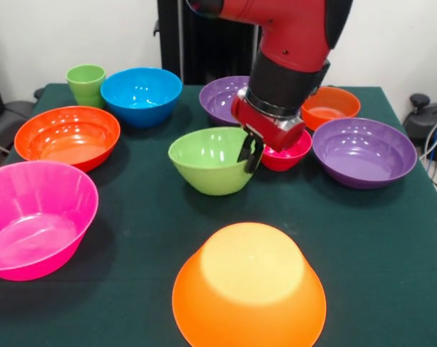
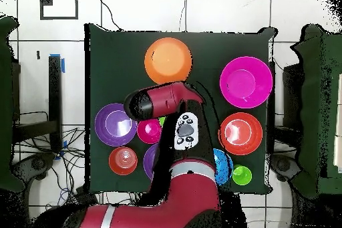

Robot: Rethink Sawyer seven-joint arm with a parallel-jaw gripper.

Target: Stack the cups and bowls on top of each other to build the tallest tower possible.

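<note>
Writing: none legible on any bowl, the cup or the arm.
Surface: dark green table (image 1: 392,238), a cloth-like cover.
Room: white wall behind in the front view; the overhead view shows white floor tiles and loose cables beside the table.
Gripper (image 1: 250,154): black fingers straddle the right rim of the green bowl (image 1: 208,160), closed on it.
Upturned orange bowl (image 1: 249,293): at 6 o'clock on the table in the front view, alone, nothing on it.
Pink bowl (image 1: 36,217): 8 o'clock.
Red-orange bowl (image 1: 66,136): 10 o'clock.
Light-green cup (image 1: 86,84): 11 o'clock, just beside the blue bowl (image 1: 141,95).
Purple bowls: one at 3 o'clock (image 1: 363,151), one behind the arm (image 1: 220,97).
Small magenta-red bowl (image 1: 289,155): just right of the gripper.
Small red-orange bowl (image 1: 332,106): 1 o'clock.
</note>
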